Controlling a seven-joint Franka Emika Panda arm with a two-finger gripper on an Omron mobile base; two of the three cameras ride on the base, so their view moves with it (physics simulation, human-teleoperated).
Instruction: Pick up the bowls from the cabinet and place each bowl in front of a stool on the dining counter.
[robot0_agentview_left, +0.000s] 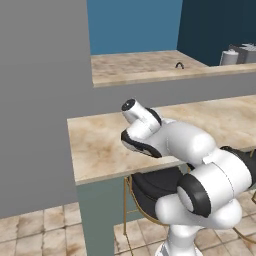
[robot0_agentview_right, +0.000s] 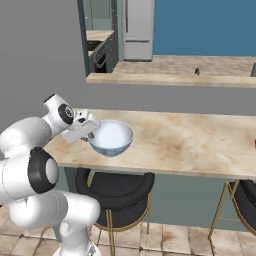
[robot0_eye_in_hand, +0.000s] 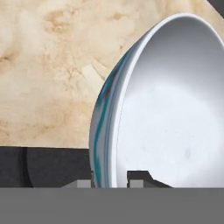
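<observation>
Left base view: marble bench (robot0_agentview_left: 100, 140) across mid-frame; black stool (robot0_agentview_left: 152, 187) tucked under its near edge, partly hidden behind the white arm.

Right base view: claw (robot0_agentview_right: 91, 131) clamped on the left rim of the white bowl (robot0_agentview_right: 111, 137), held at the near left part of the bench (robot0_agentview_right: 190, 142), above the stool (robot0_agentview_right: 117, 190). Contact between bowl and bench unclear.

Hand view: rim of the bowl (robot0_eye_in_hand: 170, 109) pinched between fingertips (robot0_eye_in_hand: 135, 177), blue pattern on the outer wall, marble beyond.
</observation>
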